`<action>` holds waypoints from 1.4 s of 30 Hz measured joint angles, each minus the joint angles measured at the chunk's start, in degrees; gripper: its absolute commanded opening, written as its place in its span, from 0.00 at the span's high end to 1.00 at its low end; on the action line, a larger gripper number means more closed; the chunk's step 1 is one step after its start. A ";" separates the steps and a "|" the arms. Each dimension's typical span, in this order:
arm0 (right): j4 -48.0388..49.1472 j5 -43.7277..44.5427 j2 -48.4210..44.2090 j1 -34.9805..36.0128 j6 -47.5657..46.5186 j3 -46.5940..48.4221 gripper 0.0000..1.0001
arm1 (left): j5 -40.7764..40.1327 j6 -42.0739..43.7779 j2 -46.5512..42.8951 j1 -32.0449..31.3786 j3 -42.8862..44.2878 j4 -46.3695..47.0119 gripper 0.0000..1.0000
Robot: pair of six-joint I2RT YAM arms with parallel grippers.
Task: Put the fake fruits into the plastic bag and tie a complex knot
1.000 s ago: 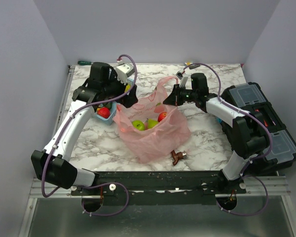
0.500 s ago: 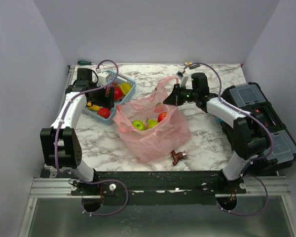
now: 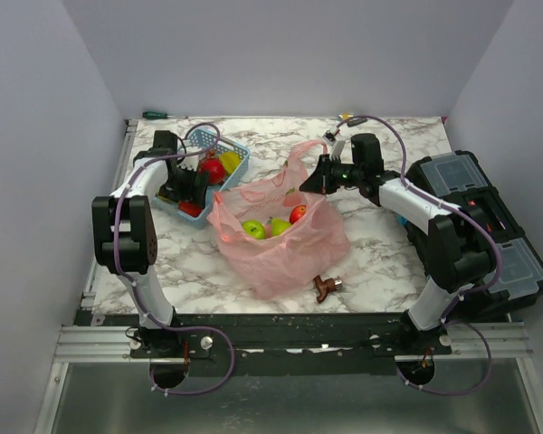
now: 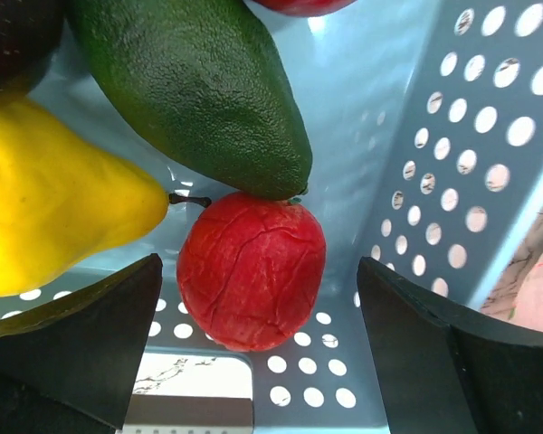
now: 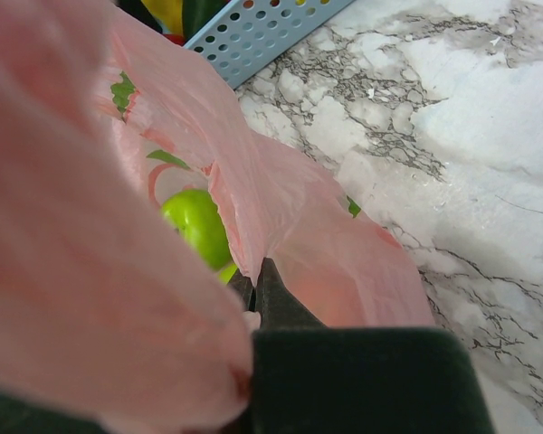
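The pink plastic bag (image 3: pixel 285 237) lies open mid-table with two green fruits (image 3: pixel 253 229) and a red one (image 3: pixel 298 214) inside. My right gripper (image 3: pixel 319 177) is shut on the bag's rim (image 5: pixel 244 226) and holds it up; a green fruit (image 5: pixel 197 223) shows past it. My left gripper (image 3: pixel 186 190) is open, down inside the blue basket (image 3: pixel 233 168). In the left wrist view a red fruit (image 4: pixel 252 282) lies between its fingers (image 4: pixel 90 344), untouched, below a dark green fruit (image 4: pixel 199 90) and beside a yellow one (image 4: pixel 54 203).
A black toolbox (image 3: pixel 484 226) stands at the right edge. A small brown object (image 3: pixel 326 286) lies in front of the bag. A green-handled screwdriver (image 3: pixel 156 115) lies at the back left. The basket's perforated wall (image 4: pixel 471 154) is close on the gripper's right.
My left arm has swung back to the left and lowered its open gripper into the basket around the red fruit. The right arm and the bag have not moved.
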 measured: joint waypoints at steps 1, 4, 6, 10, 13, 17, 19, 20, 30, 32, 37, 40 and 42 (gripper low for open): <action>-0.02 0.00 0.00 0.00 0.00 0.00 0.99 | -0.11 -0.13 0.68 0.00 0.26 -0.37 0.14; -0.04 0.00 0.00 0.00 0.00 0.00 0.99 | -0.42 -0.35 2.10 0.00 0.46 -1.18 0.22; -0.09 0.00 0.00 0.00 0.00 0.00 0.99 | -0.35 -0.57 2.32 0.00 0.46 -1.84 0.42; -0.22 0.00 0.00 0.00 0.00 0.00 0.99 | 0.59 -1.01 2.23 0.02 2.47 -4.07 0.59; -0.33 0.00 0.00 0.00 0.00 0.00 0.99 | 1.27 -1.46 0.46 0.02 4.07 -5.11 0.60; -0.31 -0.04 0.00 0.00 0.04 0.00 0.99 | 2.91 -2.14 -6.69 0.07 5.77 -5.46 0.60; -0.31 -0.04 0.00 0.00 0.04 0.00 0.99 | 5.14 -2.32 -10.84 0.00 6.84 -5.42 0.60; -0.28 -0.07 0.00 0.00 0.04 0.00 0.99 | 6.51 -2.38 -13.03 -0.07 7.34 -5.20 0.60; 0.04 -0.48 0.00 0.00 0.66 0.00 0.99 | 16.55 -1.16 -26.23 -19.50 4.57 -0.33 0.56; 0.04 -0.50 0.00 0.00 0.68 0.00 0.99 | 16.17 -1.11 -24.74 -23.21 2.56 0.33 0.55; 0.02 -0.55 0.00 0.00 0.66 0.00 0.99 | 13.53 -1.11 -17.51 -28.76 0.11 1.92 0.54; 0.02 -0.57 0.00 0.00 0.66 0.00 0.99 | 11.67 -1.11 -13.20 -30.95 0.02 2.99 0.48; 0.00 -0.59 0.00 0.00 0.66 0.00 0.99 | 10.34 -1.11 -10.84 -32.06 -0.24 3.72 0.36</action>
